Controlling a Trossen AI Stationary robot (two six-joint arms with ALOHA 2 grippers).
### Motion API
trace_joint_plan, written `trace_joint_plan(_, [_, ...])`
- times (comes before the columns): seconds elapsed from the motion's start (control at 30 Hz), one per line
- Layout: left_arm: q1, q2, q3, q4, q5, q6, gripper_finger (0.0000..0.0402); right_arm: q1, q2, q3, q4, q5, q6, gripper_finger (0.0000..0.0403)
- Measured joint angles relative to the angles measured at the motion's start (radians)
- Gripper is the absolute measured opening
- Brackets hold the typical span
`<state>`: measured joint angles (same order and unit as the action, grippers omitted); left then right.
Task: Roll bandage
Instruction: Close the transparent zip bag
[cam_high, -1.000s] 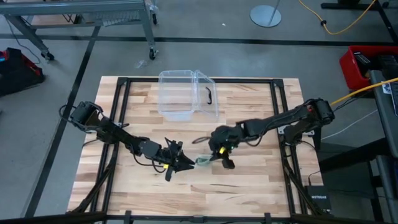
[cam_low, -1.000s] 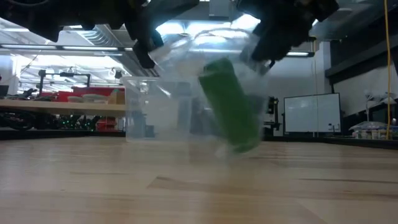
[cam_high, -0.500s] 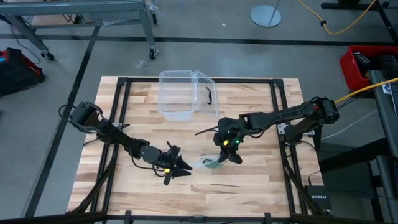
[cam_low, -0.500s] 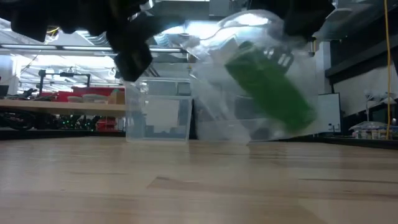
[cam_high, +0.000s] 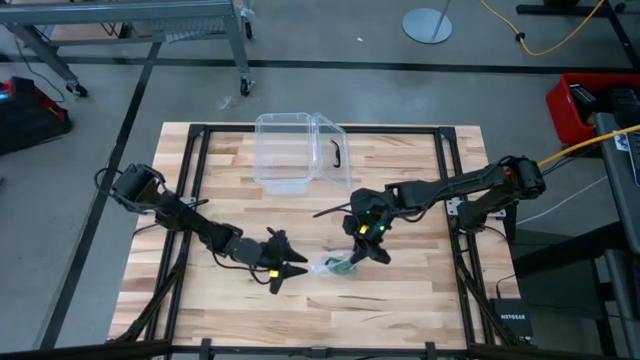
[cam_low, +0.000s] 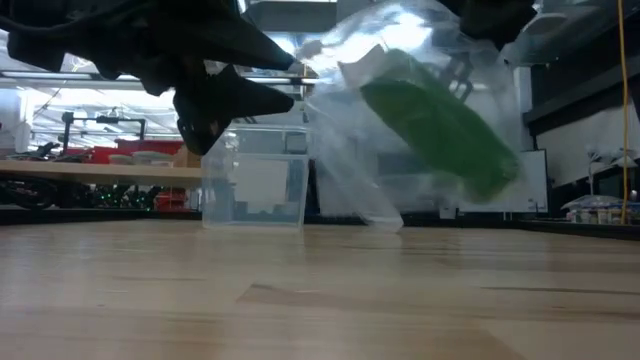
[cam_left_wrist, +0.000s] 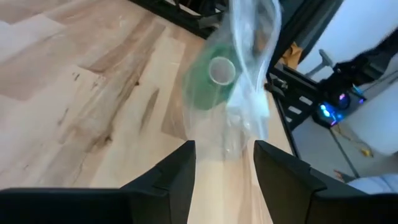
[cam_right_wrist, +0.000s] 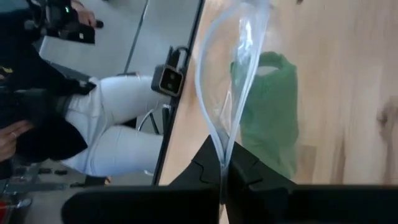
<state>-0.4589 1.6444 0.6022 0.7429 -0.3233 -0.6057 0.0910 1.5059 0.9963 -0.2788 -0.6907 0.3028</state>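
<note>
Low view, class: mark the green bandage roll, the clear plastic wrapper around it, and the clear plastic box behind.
bandage (cam_low: 440, 135): low view, middle of the green roll's side.
wrapper (cam_low: 345, 180): low view, hanging clear film beside the roll.
plastic box (cam_low: 255, 185): low view, front wall.

1 bandage (cam_high: 341, 266), 1 wrapper (cam_high: 325, 266), 1 box (cam_high: 285, 150)

The left gripper (cam_high: 293, 271) let go of the wrapper (cam_high: 333, 265) and opened, drawing away.

The bandage (cam_low: 438, 138) shows only blurred through the clear wrapper (cam_low: 340, 170). In the low view, the right tool is cut off by the top edge.
</note>
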Motion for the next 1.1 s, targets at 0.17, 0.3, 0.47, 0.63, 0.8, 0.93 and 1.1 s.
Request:
trace_joint_plan(0.17, [-0.015, 0.0, 0.0, 0.001, -0.004, 0.058, 0.0144, 0.0, 0.0, 0.0, 0.059, 0.034, 0.041, 0.0001])
trace_joint_plan(0.3, [-0.027, 0.0, 0.0, 0.008, -0.024, 0.088, 0.0138, 0.0, 0.0, 0.0, 0.061, 0.032, 0.045, 0.0001])
trace_joint_plan(0.47, [-0.027, 0.0, 0.0, 0.034, -0.058, 0.133, 0.0134, 0.0, 0.0, 0.0, 0.093, 0.028, 0.084, 0.0001])
trace_joint_plan(0.63, [-0.025, 0.0, 0.0, 0.081, -0.104, 0.194, 0.0133, 0.0, 0.0, 0.0, 0.11, 0.027, 0.092, 0.0001])
trace_joint_plan(0.8, [-0.025, 0.0, 0.0, 0.114, -0.111, 0.231, 0.0133, 0.0, 0.0, 0.0, 0.111, 0.027, 0.093, 0.0001])
trace_joint_plan(0.93, [-0.025, 0.0, 0.013, 0.112, -0.126, 0.247, 0.0133, 0.0, 0.0, 0.0, 0.112, 0.027, 0.093, 0.0001])
trace_joint_plan(1.1, [-0.025, 0.0, 0.017, 0.111, -0.126, 0.247, 0.0133, 0.0, 0.0, 0.0, 0.111, 0.027, 0.093, 0.0001])
